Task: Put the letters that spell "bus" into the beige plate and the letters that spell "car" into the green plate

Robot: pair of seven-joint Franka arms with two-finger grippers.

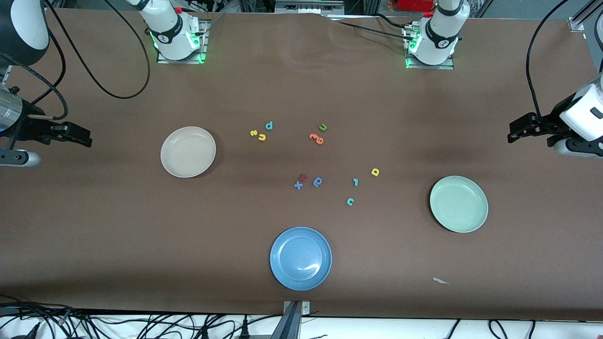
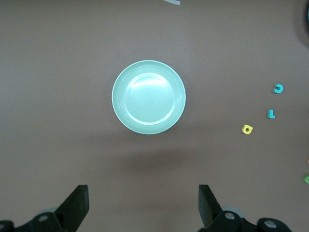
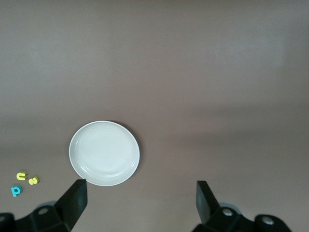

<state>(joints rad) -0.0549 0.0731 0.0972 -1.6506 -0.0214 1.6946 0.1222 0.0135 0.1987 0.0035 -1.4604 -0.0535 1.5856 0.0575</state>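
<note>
The beige plate (image 1: 188, 151) (image 3: 104, 153) lies toward the right arm's end. Beside it, toward the middle, sit the teal b (image 1: 269, 125) (image 3: 16, 191), yellow s (image 1: 253, 133) (image 3: 33, 181) and yellow u (image 1: 262, 137) (image 3: 21, 176). The green plate (image 1: 458, 203) (image 2: 148, 96) lies toward the left arm's end, with the yellow a (image 1: 375, 172) (image 2: 247, 129), teal r (image 1: 355, 182) (image 2: 271, 114) and teal c (image 1: 350, 201) (image 2: 278, 89) beside it. Both plates hold nothing. My right gripper (image 1: 81, 135) (image 3: 140, 186) and left gripper (image 1: 517, 131) (image 2: 142, 191) hang open and empty, each over its own end of the table.
A blue plate (image 1: 300, 258) sits near the front edge. Mid-table lie a green u (image 1: 322, 127), orange letters (image 1: 316, 138), a red letter (image 1: 303, 177), a blue x (image 1: 298, 185) and a blue looped letter (image 1: 317, 181). A white scrap (image 1: 440, 281) lies near the green plate.
</note>
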